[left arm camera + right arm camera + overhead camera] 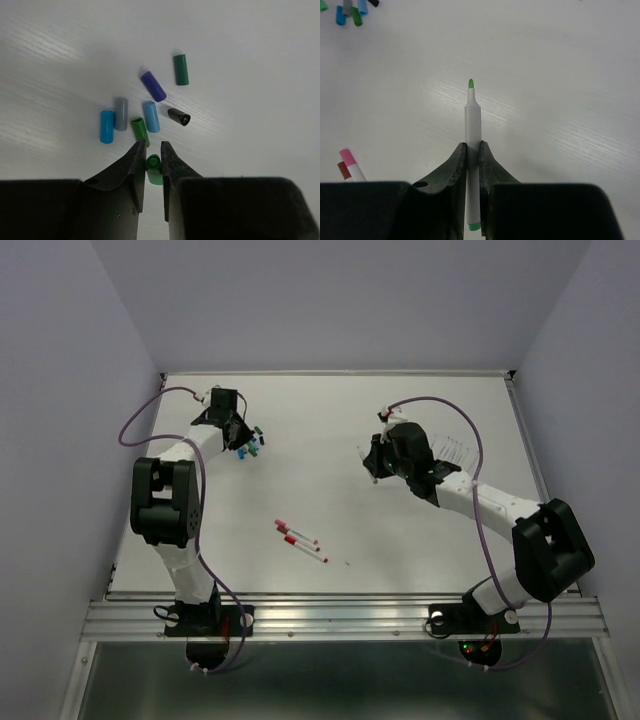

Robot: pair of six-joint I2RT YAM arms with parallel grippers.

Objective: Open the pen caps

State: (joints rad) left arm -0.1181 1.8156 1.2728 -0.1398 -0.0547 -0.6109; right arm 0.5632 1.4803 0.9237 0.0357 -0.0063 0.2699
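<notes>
My left hand (152,144) sits over the far left part of the counter (330,420), and its fingers are drawn in on a light green cap (153,170). The cap fills the narrow gap between them, with its long axis in line with the fingers and its open mouth facing out toward the tips. Just beyond the fingertips the loose caps (151,116) lie on their sides in a tight cluster: blue, grey, green and light blue ones lie roughly side by side and parallel to the fingers. A purple one and a black one are slanted, the black showing its open mouth, and a dark green one lies a little further out. My right hand (472,145) is right of centre over the far half of the counter, pinched tight on an uncapped green pen (473,115). Its white barrel runs straight along the fingers, the bare green nib pointing out past the tips and its green end back between the fingers toward the wrist. The capped pens (298,538) lie around mid-counter, nearer the near edge. They lie almost parallel on a diagonal, with their red and pink caps at the far-left ends.
</notes>
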